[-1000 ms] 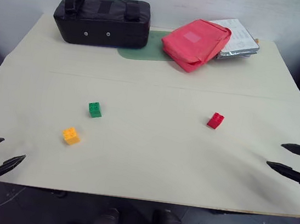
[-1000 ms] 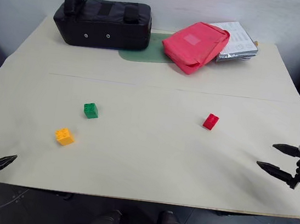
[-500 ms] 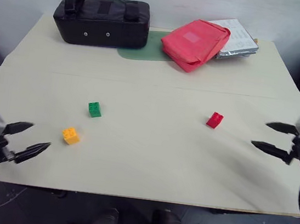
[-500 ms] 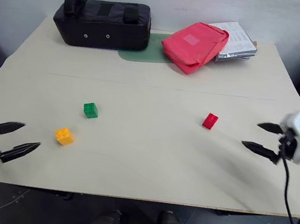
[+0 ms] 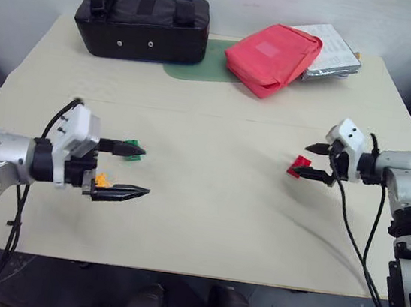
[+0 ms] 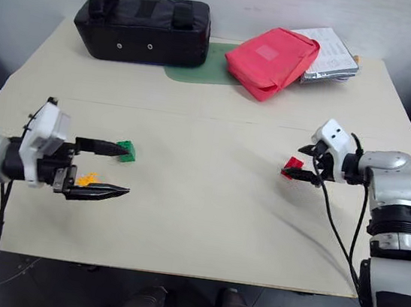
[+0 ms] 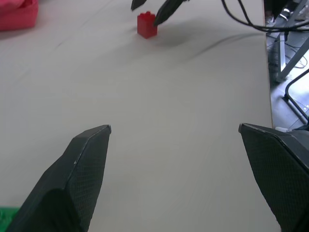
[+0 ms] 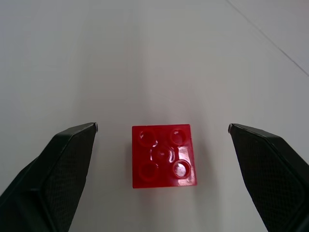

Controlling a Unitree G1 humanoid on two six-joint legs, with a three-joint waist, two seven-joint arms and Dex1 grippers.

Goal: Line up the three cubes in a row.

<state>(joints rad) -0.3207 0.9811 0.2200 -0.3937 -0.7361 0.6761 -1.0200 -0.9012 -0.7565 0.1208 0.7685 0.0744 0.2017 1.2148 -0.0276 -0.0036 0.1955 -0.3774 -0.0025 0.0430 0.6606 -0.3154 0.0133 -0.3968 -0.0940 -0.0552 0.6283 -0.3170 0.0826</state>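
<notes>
Desk (image 5: 204, 221) bearing three cubes. Left claw (image 5: 134, 168), spread wide and empty, hovers between green cube (image 6: 125, 150) and orange-yellow cube (image 6: 85, 179). Right claw (image 5: 316, 162), spread wide and empty, brackets red cube (image 8: 163, 155) without contact.

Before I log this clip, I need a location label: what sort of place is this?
Probably an indoor lab or workroom: a plain table against a wall, a black bag, a red pouch, and cables on the floor.
</notes>
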